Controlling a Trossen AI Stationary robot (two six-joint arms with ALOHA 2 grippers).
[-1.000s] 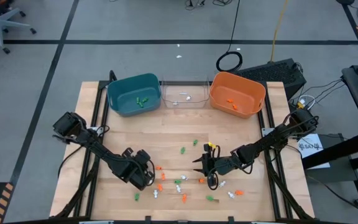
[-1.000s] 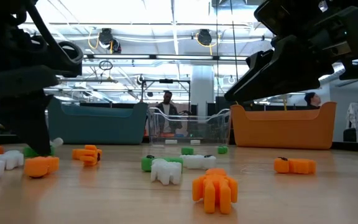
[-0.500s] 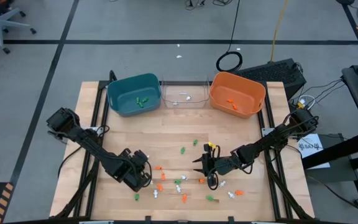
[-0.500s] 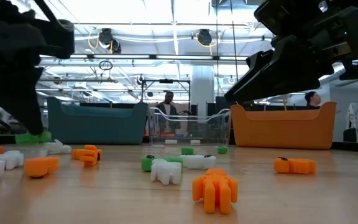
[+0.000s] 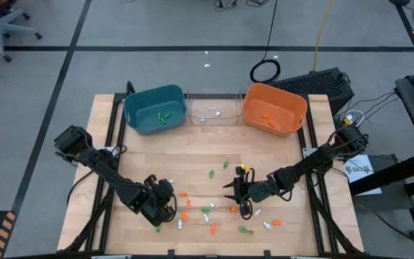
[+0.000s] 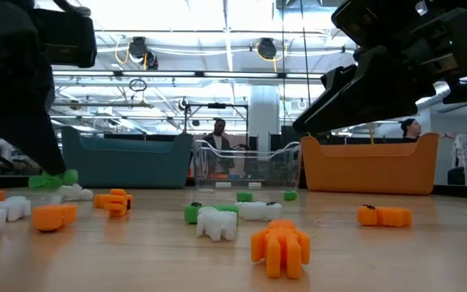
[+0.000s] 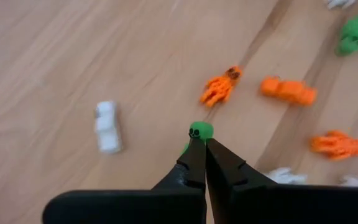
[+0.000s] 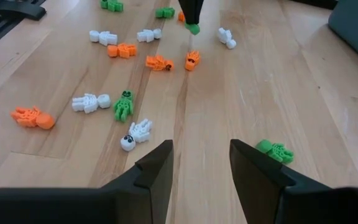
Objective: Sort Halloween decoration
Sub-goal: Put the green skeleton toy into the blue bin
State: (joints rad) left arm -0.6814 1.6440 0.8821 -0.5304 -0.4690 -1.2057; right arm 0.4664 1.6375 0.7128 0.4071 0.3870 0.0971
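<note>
— What is your left tool [image 7: 199, 144] doing?

— It's clamped on a small green trinket [image 7: 199, 131], pinched right at its tips, just above the worktop [image 7: 73, 56]. I judge this the pick-up step.

— And the rest?

— Orange [image 7: 219, 88], white [image 7: 107, 126] and green pieces lie scattered just ahead of that tool. My right tool [image 8: 199, 163] hangs nearby with its fingers apart, holding nothing.

— Next move?

— Probably lifting and carrying the green one to the teal bin [image 5: 154, 109], far ahead, where green pieces already lie. The grip looks slight, so it calls for a steady lift.

Matt plastic trinkets [image 8: 122, 104] lie on a smooth pale wooden table [image 8: 241, 87].
</note>
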